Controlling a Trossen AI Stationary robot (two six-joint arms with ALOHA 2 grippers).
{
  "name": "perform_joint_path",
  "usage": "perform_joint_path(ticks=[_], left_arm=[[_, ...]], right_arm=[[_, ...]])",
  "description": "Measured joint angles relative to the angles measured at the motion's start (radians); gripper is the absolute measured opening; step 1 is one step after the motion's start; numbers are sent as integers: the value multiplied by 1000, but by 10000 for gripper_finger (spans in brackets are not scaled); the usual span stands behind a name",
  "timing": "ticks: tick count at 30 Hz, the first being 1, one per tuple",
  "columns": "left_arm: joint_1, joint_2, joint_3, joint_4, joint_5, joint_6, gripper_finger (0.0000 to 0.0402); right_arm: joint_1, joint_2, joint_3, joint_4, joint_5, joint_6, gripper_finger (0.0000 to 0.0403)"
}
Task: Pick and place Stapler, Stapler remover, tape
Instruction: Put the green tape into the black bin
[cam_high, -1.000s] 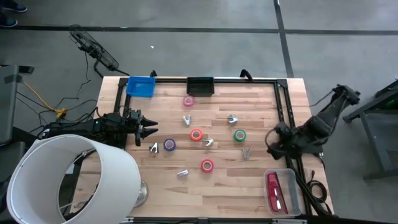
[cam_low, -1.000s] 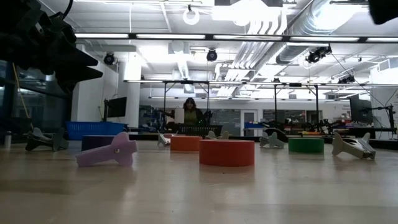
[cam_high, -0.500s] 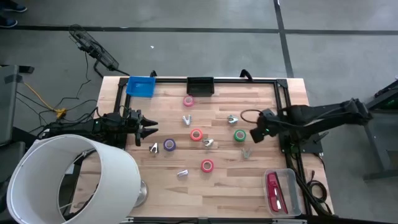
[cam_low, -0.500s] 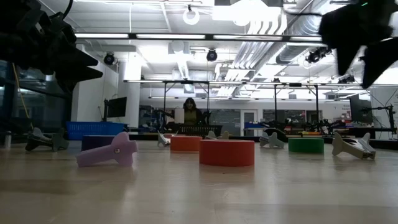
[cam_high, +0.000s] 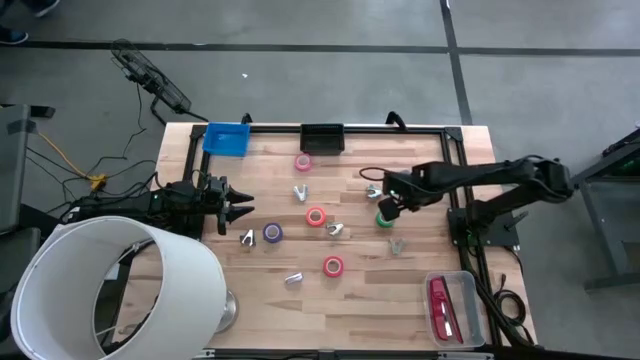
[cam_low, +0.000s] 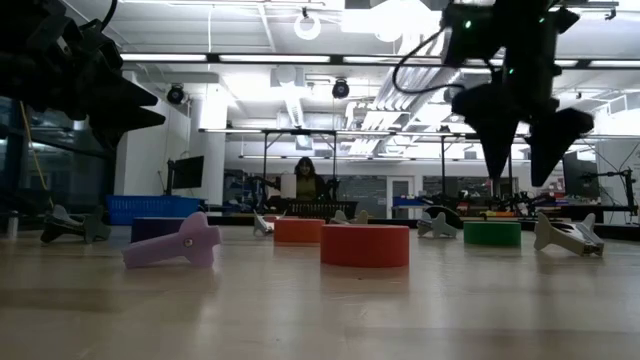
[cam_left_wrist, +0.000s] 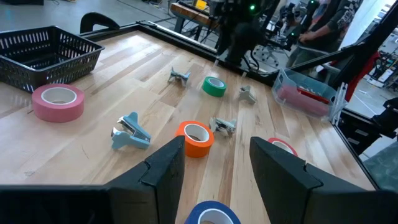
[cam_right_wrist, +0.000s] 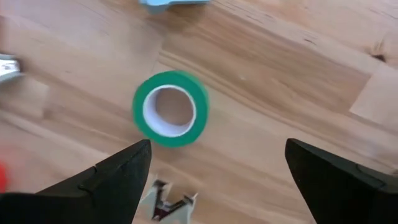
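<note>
Right end effector (cam_high: 384, 207), fingers spread wide, poised above green tape (cam_high: 386, 219) right of frame centre; left end effector (cam_high: 240, 209) part-open, empty.

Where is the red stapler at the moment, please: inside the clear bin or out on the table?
Inside. The red stapler lies within the clear bin at the table's corner, apart from the tape rolls.

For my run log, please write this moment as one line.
right gripper: open, above green tape | left gripper: open, empty, waiting | stapler: in clear bin
</note>
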Motion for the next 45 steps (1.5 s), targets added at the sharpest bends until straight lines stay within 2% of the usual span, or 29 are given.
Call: perform_joint_path(ticks=[11,26,31,45], left_arm=[[0,0,0,0,0,0,177],[0,0,0,0,0,0,177],[0,0,0,0,0,0,177],[0,0,0,0,0,0,177]], right_arm=[[-57,157,-1,39,-19,-94,362],[-94,249,-77,151,-72,-128,357],[-94,246,-91,153,-71,-126,324],[-94,246,-91,152,-74,-122,190]])
